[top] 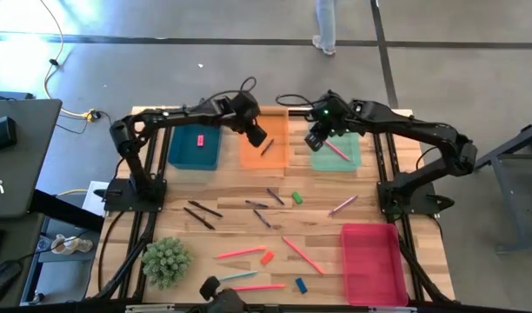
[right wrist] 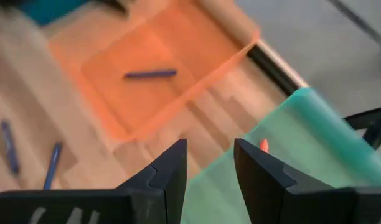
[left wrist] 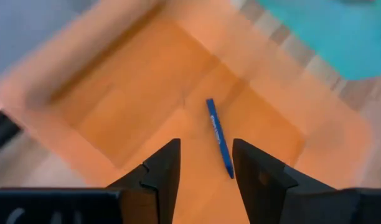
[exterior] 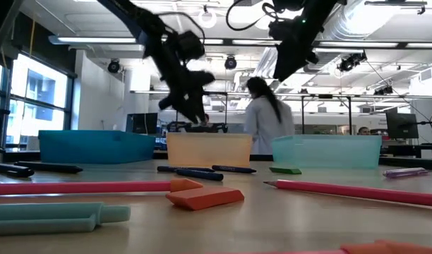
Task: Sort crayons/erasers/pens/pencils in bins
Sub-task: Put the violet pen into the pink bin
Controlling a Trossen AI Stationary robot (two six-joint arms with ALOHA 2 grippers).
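My left gripper [top: 256,133] hangs open over the orange bin [top: 264,149], touching nothing. A short dark blue crayon [left wrist: 219,138] lies flat on that bin's floor, below and between the fingers. My right gripper [top: 316,140] is open and empty above the near left rim of the green-teal bin [top: 337,156], which holds a pink pencil [top: 337,150]. The dark blue-teal bin [top: 195,149] holds a pink eraser [top: 199,139]. The red-pink bin [top: 373,261] sits at the near right. In the right wrist view the crayon [right wrist: 150,73] shows in the orange bin [right wrist: 147,74].
Loose on the wood between the bins and the near edge: black pens [top: 202,210], dark crayons [top: 262,209], a green eraser [top: 296,198], a pale purple pencil [top: 342,206], pink pencils [top: 302,255], an orange eraser [top: 266,257], a blue eraser [top: 301,284]. A green plant [top: 166,261] stands near left.
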